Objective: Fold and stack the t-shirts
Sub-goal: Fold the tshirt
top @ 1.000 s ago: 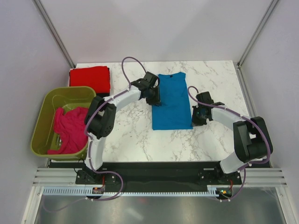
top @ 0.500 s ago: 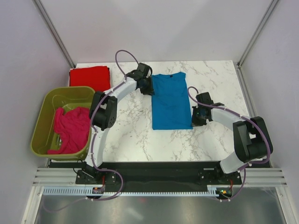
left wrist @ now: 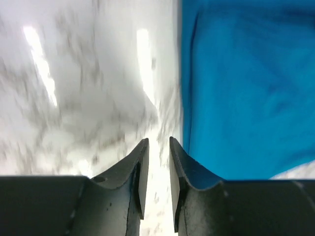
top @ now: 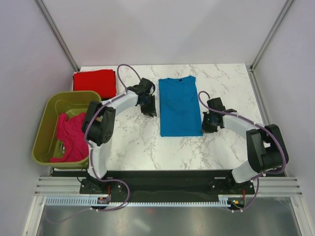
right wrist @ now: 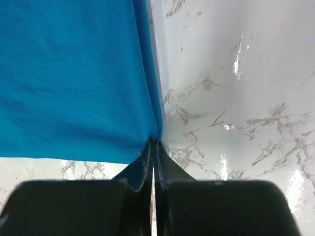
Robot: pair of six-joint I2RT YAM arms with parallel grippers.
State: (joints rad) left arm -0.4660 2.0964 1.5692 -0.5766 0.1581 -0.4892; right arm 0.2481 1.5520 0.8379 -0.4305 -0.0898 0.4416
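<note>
A bright blue t-shirt [top: 178, 105] lies flat as a long folded rectangle in the middle of the marble table [top: 133, 142]. My left gripper [top: 151, 110] hovers just off its left edge; in the left wrist view its jaws [left wrist: 158, 143] stand a little open over bare marble, with the blue t-shirt [left wrist: 246, 83] to their right. My right gripper [top: 204, 127] sits at the shirt's right edge near the lower corner, and in the right wrist view it [right wrist: 154, 141] is shut on the puckered edge of the blue cloth [right wrist: 74, 73]. A folded red t-shirt [top: 94, 82] lies at the back left. A crumpled magenta-pink t-shirt [top: 71, 133] is in the tub.
The olive-green tub [top: 49, 110] stands off the table's left edge, beside the left arm. Grey walls close in the back and both sides. Bare marble shows to the right of the blue t-shirt and along the near edge.
My left gripper has drawn back leftward off the blue t-shirt onto the marble beside it. The right arm has stayed put, its jaws still shut on the shirt's edge.
</note>
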